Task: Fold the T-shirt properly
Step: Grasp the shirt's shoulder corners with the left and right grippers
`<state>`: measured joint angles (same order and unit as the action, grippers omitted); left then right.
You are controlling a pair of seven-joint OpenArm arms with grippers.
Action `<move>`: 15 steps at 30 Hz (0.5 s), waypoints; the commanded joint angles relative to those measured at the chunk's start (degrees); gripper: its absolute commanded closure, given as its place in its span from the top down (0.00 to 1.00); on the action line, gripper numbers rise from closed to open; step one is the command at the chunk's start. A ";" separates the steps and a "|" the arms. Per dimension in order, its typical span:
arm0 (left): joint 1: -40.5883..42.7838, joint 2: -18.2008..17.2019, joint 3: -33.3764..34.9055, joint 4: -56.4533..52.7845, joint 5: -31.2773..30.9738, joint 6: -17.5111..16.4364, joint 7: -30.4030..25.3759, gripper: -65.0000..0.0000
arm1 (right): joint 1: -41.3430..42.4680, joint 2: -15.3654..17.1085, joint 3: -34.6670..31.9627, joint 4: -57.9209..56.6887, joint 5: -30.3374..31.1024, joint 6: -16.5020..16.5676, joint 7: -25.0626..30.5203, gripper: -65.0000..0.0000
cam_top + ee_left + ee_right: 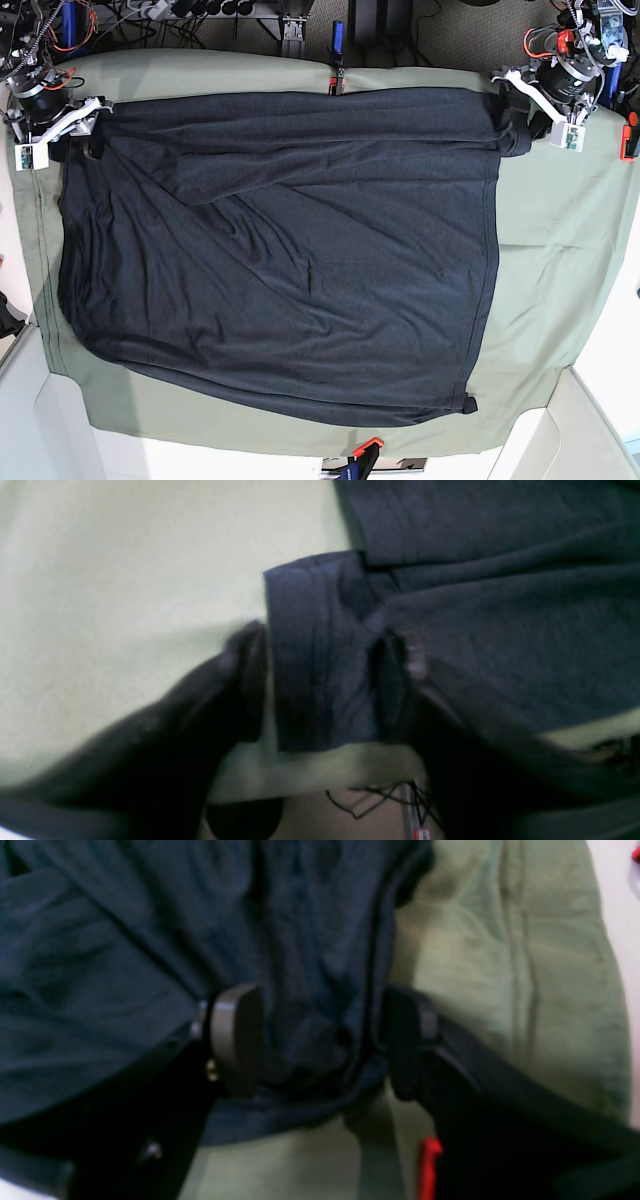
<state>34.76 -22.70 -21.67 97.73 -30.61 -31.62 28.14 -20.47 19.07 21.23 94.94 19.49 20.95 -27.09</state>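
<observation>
My T-shirt (290,260) lies spread almost flat on the sage-green cloth (560,250) that covers the table, wrinkled, with diagonal creases across its body. The green cloth shows as a border on every side of the garment.

Left pincer (325,680): at the T-shirt's far corner on the base view's right. In the left wrist view its fingers (395,680) stand apart, straddling a folded, hemmed corner of the dark fabric; one finger sits on the green cloth just beside the fabric's edge, the other on the T-shirt itself. The picture is blurred, and I cannot tell whether the pads press the fabric.

Right pincer (320,1040): at the T-shirt's other far corner, on the base view's left. Its jaws are wide apart, with a bunched edge of the T-shirt lying between them. One pad (235,1040) rests over the dark fabric; the other stands at the garment's hem, where the green cloth begins. The fabric between them is not clamped.

A red clip (365,447) sits at the cloth's near edge, below the T-shirt's lower hem.
</observation>
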 commanded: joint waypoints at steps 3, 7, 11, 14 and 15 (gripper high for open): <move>0.46 -0.42 0.02 0.44 -0.46 -2.54 0.59 0.27 | 0.11 0.76 0.39 -1.09 0.22 -1.31 1.18 0.58; 0.48 -0.11 0.02 0.44 -0.44 -2.54 0.57 0.24 | 0.13 0.74 0.39 -2.19 0.44 -1.29 1.18 0.58; 0.46 -0.17 0.00 0.44 -0.39 -2.54 0.15 0.01 | 0.70 0.76 0.39 -2.16 0.44 -1.25 1.38 0.56; 0.46 -0.20 -0.02 0.48 -0.07 -4.35 1.60 0.00 | 1.18 0.76 0.39 -2.14 0.44 -1.27 1.36 0.32; 0.46 -0.17 -0.11 0.61 -0.04 -5.79 3.15 0.00 | 1.27 0.76 0.39 -2.14 0.42 -1.29 1.33 0.22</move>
<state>34.72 -22.39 -21.65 97.78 -30.52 -35.90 30.22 -19.38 19.03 21.23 92.12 19.70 19.86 -26.68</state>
